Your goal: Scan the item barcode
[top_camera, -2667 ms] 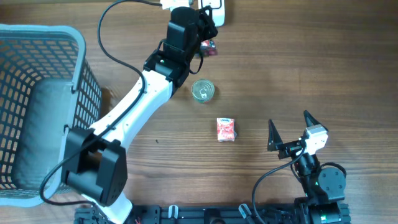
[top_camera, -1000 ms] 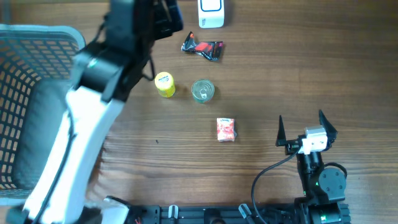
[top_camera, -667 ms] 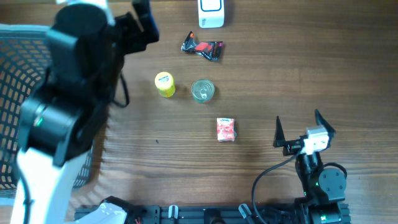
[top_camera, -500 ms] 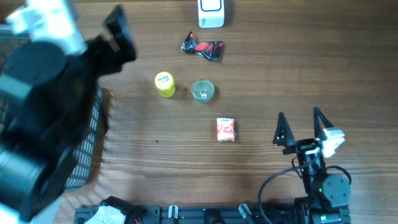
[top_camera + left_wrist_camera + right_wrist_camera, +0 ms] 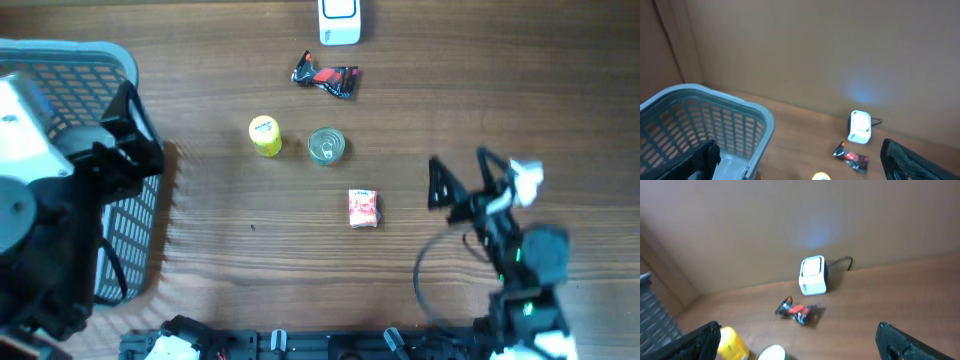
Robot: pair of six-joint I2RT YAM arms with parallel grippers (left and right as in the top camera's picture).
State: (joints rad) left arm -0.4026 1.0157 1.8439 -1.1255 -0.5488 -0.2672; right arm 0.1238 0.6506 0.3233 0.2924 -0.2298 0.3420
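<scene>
Overhead, the right gripper [image 5: 458, 168] hangs wide and empty near the pink packet [image 5: 363, 208]. The left gripper [image 5: 799, 147], equally wide and empty, is raised by the basket [image 5: 70, 48]. Beyond the packet, the can [image 5: 326, 145] and yellow tub [image 5: 264, 135] sit just beside each other, so a careless reach could knock one. Farther off, the wrapper [image 5: 325, 76] lies before the scanner [image 5: 339, 20] and might block the pass.

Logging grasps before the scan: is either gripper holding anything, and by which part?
Nothing is held: the left gripper and the right gripper both stand open and empty.
</scene>
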